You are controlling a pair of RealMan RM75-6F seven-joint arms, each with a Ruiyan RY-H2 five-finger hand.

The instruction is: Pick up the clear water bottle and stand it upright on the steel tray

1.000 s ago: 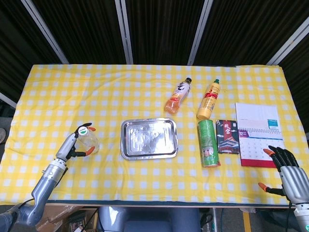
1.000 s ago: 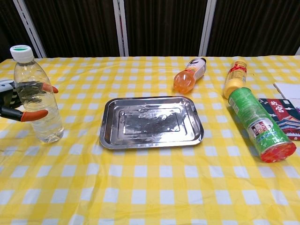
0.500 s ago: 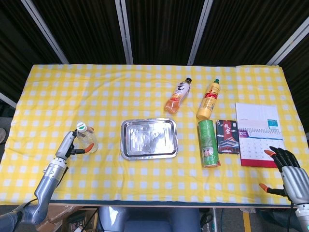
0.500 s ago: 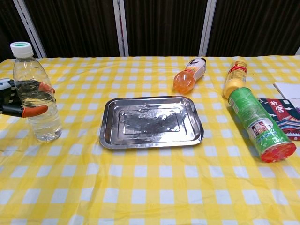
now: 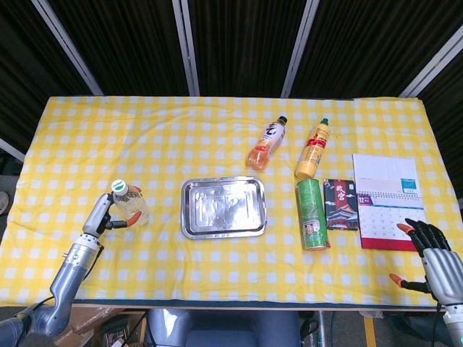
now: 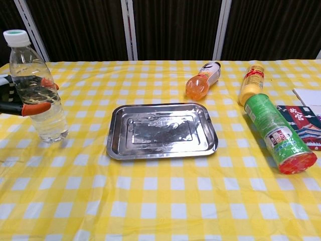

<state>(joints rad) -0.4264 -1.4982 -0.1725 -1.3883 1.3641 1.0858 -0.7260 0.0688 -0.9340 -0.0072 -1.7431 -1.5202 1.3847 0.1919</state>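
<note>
One bottle matters to me right now: the clear water bottle (image 6: 34, 90), upright with its white cap on top, sitting left of the steel tray (image 6: 161, 130) and apart from it, its base looking at or just above the yellow checked cloth (image 6: 160, 201); I cannot tell from either view whether it has left the surface. I have my left hand (image 5: 101, 216) wrapped around its middle, orange-tipped fingers (image 6: 36, 108) across the front of the body, because a grip at the waist keeps the weight of the water under control and leaves the base free to land flat. I hold it vertical on purpose, so that setting it down asks for no reorienting. The tray lies bare and flat at the centre of the table, which gives me a wide target, though I judge its raised rim means I must carry the base over the edge instead of sliding it. My right hand (image 5: 434, 257) rests at the near right corner by the calendar (image 5: 385, 199), fingers spread and holding nothing, parked out of the way. Beyond the tray, an orange drink bottle (image 5: 267, 142), a yellow bottle (image 5: 313, 149) and a green can (image 5: 311, 214) lie on their sides, well clear of my path.
</note>
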